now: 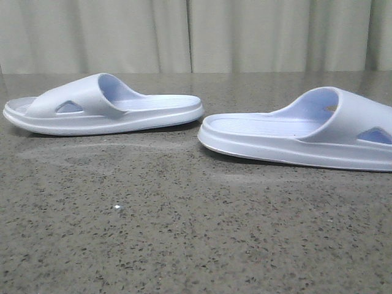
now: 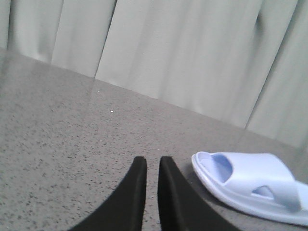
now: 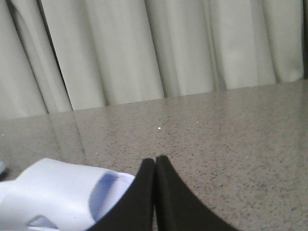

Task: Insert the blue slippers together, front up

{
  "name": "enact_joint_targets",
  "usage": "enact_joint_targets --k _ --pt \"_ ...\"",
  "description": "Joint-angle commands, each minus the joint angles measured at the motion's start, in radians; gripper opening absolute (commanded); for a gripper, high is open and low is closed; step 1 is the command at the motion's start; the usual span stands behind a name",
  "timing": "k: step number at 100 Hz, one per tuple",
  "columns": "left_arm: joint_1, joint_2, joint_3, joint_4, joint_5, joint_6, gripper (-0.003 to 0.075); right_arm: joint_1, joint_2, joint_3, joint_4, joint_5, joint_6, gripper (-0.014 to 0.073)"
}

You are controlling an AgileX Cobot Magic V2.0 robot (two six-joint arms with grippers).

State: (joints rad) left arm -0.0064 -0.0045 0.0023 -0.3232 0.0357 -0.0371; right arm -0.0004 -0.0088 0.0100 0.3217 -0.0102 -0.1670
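Two pale lavender-blue slippers lie flat on the speckled table in the front view. The left slipper (image 1: 92, 104) has its strap towards the left. The right slipper (image 1: 343, 122) has its strap towards the right, and their open ends face each other a small gap apart. No gripper shows in the front view. My left gripper (image 2: 153, 161) is empty, its black fingers a narrow gap apart, low over the table beside one slipper (image 2: 250, 185). My right gripper (image 3: 155, 160) is shut and empty, its fingers touching, next to the strap of a slipper (image 3: 57, 192).
The dark speckled stone table (image 1: 184, 233) stretches in front of the slippers. Pale curtains (image 1: 196, 33) hang along its far edge.
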Motion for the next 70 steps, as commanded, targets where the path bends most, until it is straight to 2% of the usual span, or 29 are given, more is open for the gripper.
enact_joint_targets --k 1,11,17,34,46,53,61,70 --pt "-0.003 -0.028 0.009 -0.171 -0.082 -0.005 0.0015 -0.005 -0.022 0.022 0.141 -0.081 0.000 -0.0078" --pt "-0.003 -0.028 0.003 -0.385 -0.082 -0.005 0.0015 -0.005 -0.022 0.018 0.338 -0.081 0.000 -0.0078" --pt "-0.003 -0.028 -0.009 -0.423 -0.059 -0.005 0.0015 -0.005 -0.022 0.006 0.403 -0.069 0.000 -0.0078" --pt "-0.003 0.015 -0.135 -0.244 0.095 -0.004 0.0015 -0.005 0.028 -0.107 0.356 0.041 -0.023 -0.0078" --pt "-0.003 0.152 -0.291 -0.039 0.198 -0.004 0.0015 -0.005 0.187 -0.210 0.257 0.123 -0.037 -0.0078" --pt "-0.003 0.265 -0.381 0.046 0.276 -0.004 0.0015 -0.005 0.304 -0.269 0.248 0.172 -0.037 -0.0078" --pt "-0.003 0.392 -0.464 0.084 0.344 -0.004 0.0015 -0.005 0.425 -0.339 0.244 0.214 -0.037 -0.0078" --pt "-0.003 0.498 -0.531 0.084 0.363 -0.004 0.0016 -0.005 0.528 -0.413 0.219 0.244 -0.040 -0.0078"
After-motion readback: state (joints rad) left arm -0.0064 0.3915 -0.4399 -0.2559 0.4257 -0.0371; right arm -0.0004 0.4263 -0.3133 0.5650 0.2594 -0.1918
